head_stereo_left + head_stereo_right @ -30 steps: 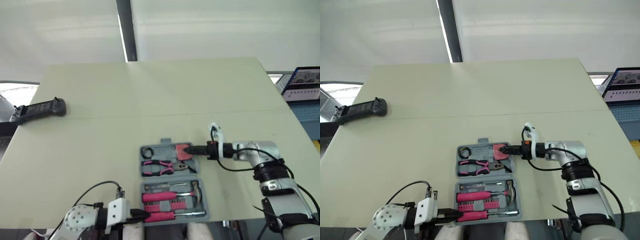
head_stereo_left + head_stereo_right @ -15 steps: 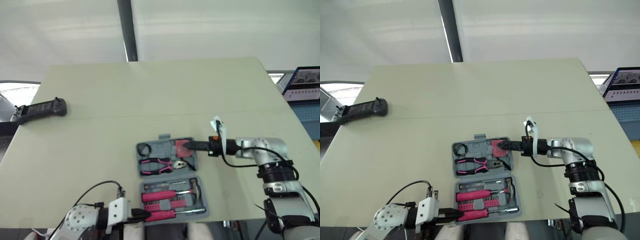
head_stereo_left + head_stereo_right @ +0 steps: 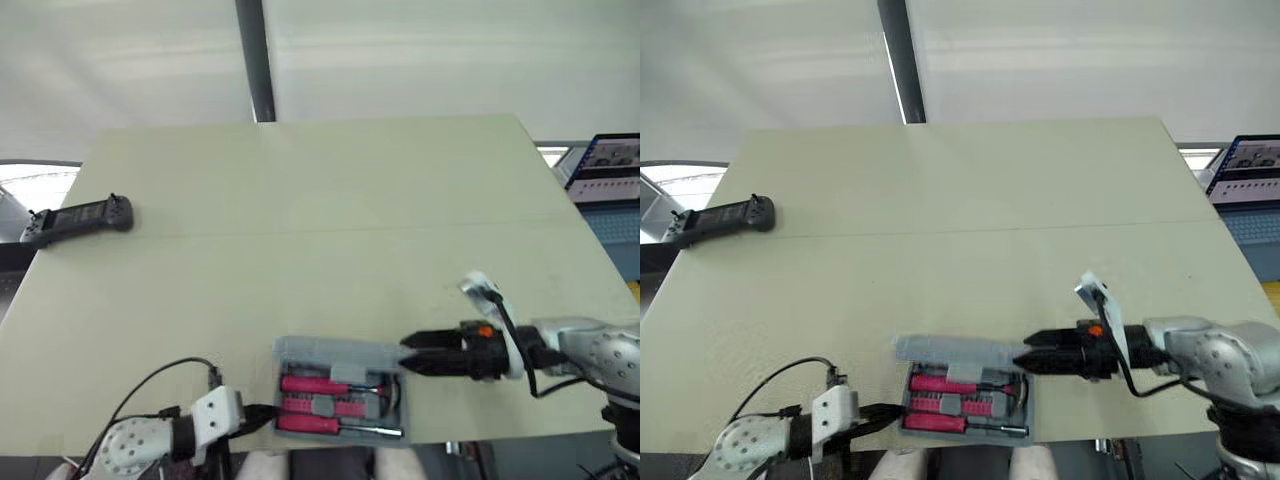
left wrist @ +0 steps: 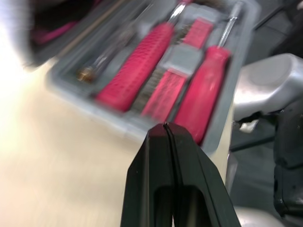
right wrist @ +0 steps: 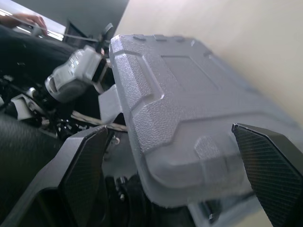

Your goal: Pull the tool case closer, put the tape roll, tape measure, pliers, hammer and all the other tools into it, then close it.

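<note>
The grey tool case (image 3: 340, 400) sits at the table's near edge. Its lid (image 3: 335, 354) hangs partly lowered over the tray, where pink-handled tools (image 4: 142, 71) lie in their slots. My right gripper (image 3: 405, 355) is open at the lid's right end; in the right wrist view the lid (image 5: 189, 113) lies between its two fingers (image 5: 83, 175). My left gripper (image 3: 268, 415) is shut with nothing in it, its tips (image 4: 164, 127) just off the tray's near left corner. The tools under the lid are hidden.
A black handheld controller (image 3: 78, 218) lies near the table's left edge. A laptop (image 3: 610, 165) stands off the table to the right. A dark post (image 3: 253, 60) rises behind the table's far edge.
The lid has swung from lying flat on the far side to up and over the tray. My right gripper came toward the near edge with it. The left gripper has moved a little to the left, off the tray.
</note>
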Controlling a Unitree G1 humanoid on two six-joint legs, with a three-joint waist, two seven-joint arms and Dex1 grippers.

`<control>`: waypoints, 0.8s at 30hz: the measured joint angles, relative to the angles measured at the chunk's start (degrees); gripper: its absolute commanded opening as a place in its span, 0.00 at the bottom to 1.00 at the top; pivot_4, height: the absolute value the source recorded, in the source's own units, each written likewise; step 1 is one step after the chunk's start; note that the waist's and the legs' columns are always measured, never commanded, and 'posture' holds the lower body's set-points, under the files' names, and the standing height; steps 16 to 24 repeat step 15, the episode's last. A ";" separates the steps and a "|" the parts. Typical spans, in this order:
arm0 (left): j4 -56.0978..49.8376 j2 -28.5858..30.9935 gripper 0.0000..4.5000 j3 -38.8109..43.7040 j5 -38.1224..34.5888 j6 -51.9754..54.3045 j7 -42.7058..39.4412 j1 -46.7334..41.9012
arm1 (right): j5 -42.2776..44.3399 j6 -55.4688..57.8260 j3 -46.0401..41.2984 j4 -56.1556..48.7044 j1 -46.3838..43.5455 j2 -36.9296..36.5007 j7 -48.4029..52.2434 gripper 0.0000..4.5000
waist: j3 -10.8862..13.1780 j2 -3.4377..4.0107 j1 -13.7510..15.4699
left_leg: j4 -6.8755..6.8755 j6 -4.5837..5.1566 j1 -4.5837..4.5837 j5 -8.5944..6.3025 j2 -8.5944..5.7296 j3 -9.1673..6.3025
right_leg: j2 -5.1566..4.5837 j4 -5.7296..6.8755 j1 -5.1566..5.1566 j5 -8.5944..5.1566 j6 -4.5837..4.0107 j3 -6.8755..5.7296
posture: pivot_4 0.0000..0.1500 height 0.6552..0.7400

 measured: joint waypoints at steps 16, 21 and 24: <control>1.62 1.25 0.00 23.30 -14.18 14.68 2.02 -1.24 | -21.93 -38.58 -5.20 2.15 25.85 -2.98 1.91 0.99 | 0.05 -0.55 0.89 | 0.05 0.14 0.23 -0.10 -0.06 0.19 | 0.03 -0.29 0.32 0.01 0.02 0.10 | 1.00 1.00; 1.62 1.25 0.00 23.30 -14.18 14.68 2.02 -1.24 | -21.93 -38.58 -5.20 2.15 25.85 -2.98 1.91 0.99 | 0.05 -0.55 0.89 | 0.05 0.14 0.23 -0.10 -0.06 0.19 | 0.03 -0.29 0.32 0.01 0.02 0.10 | 1.00 1.00; 1.62 1.25 0.00 23.30 -14.18 14.68 2.02 -1.24 | -21.93 -38.58 -5.20 2.15 25.85 -2.98 1.91 0.99 | 0.05 -0.55 0.89 | 0.05 0.14 0.23 -0.10 -0.06 0.19 | 0.03 -0.29 0.32 0.01 0.02 0.10 | 1.00 1.00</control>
